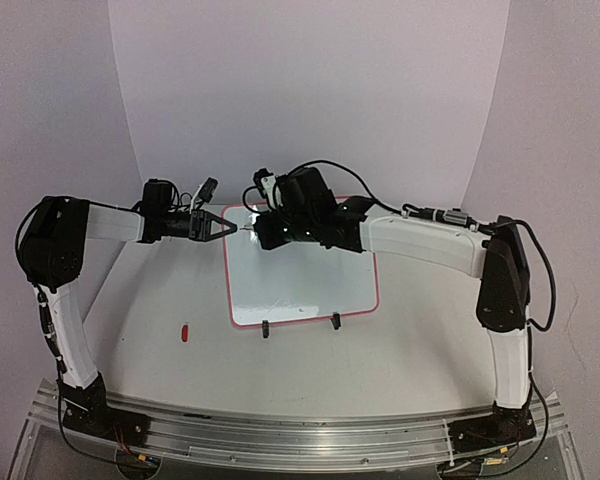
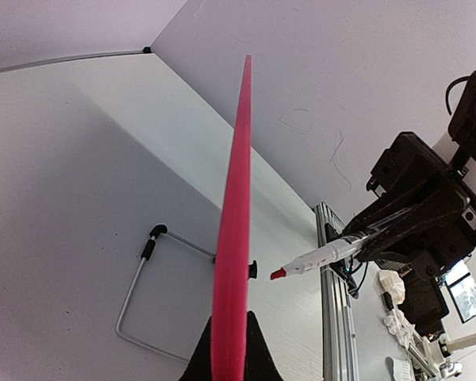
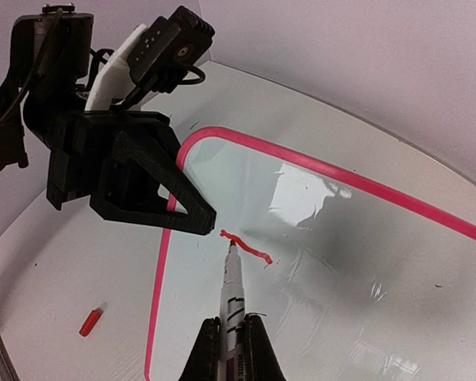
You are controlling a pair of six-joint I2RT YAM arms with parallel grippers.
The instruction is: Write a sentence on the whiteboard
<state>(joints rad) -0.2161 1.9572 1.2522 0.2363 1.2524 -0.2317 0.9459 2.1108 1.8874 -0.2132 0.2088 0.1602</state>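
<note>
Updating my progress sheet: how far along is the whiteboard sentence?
Done: marker uncapped, left gripper clamping the whiteboard edge. In hand: right gripper holds the marker tip just off a first short red stroke. Left: nearly the whole sentence.

Top view: the whiteboard (image 1: 310,285) stands upright on the table (image 1: 160,300) at centre frame, with its two clip feet (image 1: 265,328) along the lower edge. The left gripper (image 1: 230,228) is clamped on the board's left edge, near the upper-left corner. The right gripper (image 1: 264,230) sits just right of it, above that corner, gripping the marker (image 3: 233,290). The marker's tip is just off the board at one end of a short stroke (image 3: 250,248). A cap (image 1: 183,332) lies on the table at lower left, apart from the board.
</note>
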